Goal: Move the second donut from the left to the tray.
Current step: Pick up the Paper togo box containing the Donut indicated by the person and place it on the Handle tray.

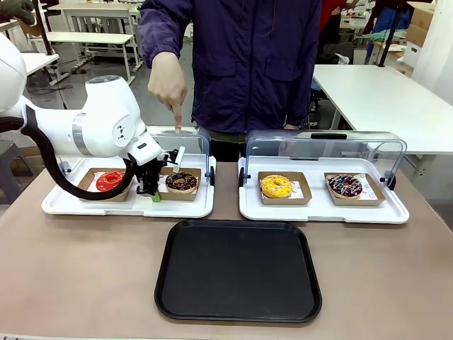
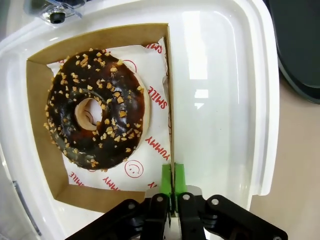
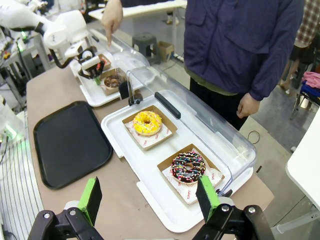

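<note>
**Front view:** The left arm reaches in from the left, wrist bent down over a white tray (image 1: 127, 207). The left claw (image 1: 156, 190) is half masked by its own black body and a looping cable, so its grip is hard to read here. Its green tips sit low at the near-left edge of the card holder (image 1: 182, 192), where the chocolate donut (image 1: 182, 180) rests beside a red donut (image 1: 110, 181). A person's hand (image 1: 168, 83) points one finger down above the clear lid (image 1: 202, 145). The black tray (image 1: 238, 269) lies in the table's middle, well apart from the donut.

**Left wrist view:** The green pads (image 2: 166, 180) are pressed together on the holder's thin brown wall, so the claw is clamped on the card and not touching the donut. The donut lies whole inside the holder. Only a corner of the black tray is in frame, at upper right.

**Right wrist view:** The right claw (image 3: 149, 199) hangs spread wide and grips nothing, above a second white tray (image 3: 150, 192). The chocolate donut is small and far off, partly behind the lid.
</note>
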`<state>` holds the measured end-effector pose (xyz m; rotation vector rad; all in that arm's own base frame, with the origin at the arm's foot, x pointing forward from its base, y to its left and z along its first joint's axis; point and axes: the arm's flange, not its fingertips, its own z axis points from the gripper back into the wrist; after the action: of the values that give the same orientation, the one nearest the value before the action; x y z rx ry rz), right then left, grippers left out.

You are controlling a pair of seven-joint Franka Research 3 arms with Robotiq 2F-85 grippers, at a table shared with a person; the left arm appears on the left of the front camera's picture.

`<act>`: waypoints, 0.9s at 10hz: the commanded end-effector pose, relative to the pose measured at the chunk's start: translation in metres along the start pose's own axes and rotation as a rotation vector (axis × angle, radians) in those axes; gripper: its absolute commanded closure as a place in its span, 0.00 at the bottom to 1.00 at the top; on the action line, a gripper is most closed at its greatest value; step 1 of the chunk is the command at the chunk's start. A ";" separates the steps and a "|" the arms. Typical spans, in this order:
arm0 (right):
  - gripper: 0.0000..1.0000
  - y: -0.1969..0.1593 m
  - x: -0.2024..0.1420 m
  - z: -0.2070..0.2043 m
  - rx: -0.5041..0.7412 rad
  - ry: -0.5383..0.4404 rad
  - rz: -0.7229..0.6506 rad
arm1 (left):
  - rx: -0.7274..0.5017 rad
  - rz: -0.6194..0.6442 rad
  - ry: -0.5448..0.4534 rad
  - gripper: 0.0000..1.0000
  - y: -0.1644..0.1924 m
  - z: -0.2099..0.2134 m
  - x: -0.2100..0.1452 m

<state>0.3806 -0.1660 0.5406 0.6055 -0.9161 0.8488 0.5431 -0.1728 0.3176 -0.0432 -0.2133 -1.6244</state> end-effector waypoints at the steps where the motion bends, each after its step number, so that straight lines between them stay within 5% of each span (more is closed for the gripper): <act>1: 0.00 -0.001 0.001 0.000 0.002 -0.008 0.027 | -0.020 -0.001 -0.001 1.00 0.000 0.002 -0.001; 3: 0.00 -0.001 0.001 0.000 0.002 -0.008 0.027 | -0.079 0.013 -0.024 1.00 0.011 -0.006 -0.006; 9: 0.00 -0.001 0.001 0.000 0.002 -0.008 0.027 | 0.023 0.006 0.009 0.98 0.002 0.012 0.009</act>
<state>0.3807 -0.1659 0.5405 0.6055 -0.9158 0.8489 0.5470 -0.1752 0.3218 -0.0489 -0.2138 -1.6248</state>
